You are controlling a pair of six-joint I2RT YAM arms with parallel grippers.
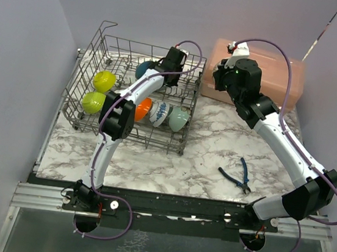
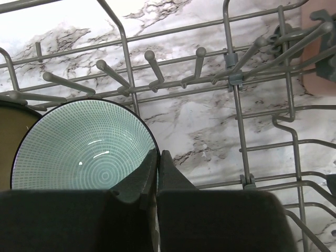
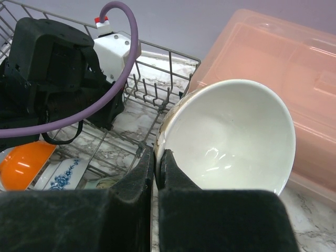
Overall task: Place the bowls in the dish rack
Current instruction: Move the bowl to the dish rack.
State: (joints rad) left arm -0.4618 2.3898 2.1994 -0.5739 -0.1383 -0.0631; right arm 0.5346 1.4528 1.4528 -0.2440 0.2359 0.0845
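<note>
Dish rack of grey wire at rear left of marble table, with pink lidded box just beside its right end. Holds two lime-yellow bowls on edge at the left side. Carries orange bowl, blue-patterned white bowl and pale teal bowl in a row along the front right, each upright on edge between tines.

Left gripper reaching into the rear of the rack, jaws pinched shut on the rim of a dark-rimmed teal bowl. Bowl tilted, its ringed inside facing the wrist camera, low among the tines at the rack's back row. Edge of a brownish bowl just beside it on the left; touching or not, cannot tell.

Right gripper raised near the rack's right rear corner, in front of the pink box. Jaws narrow, clamped on the rim of a white bowl. Bowl held off the table, tipped with its hollow toward the wrist camera, outside the rack wires.

Blue-handled pliers lying on the table at front right, well apart from rack and box.
</note>
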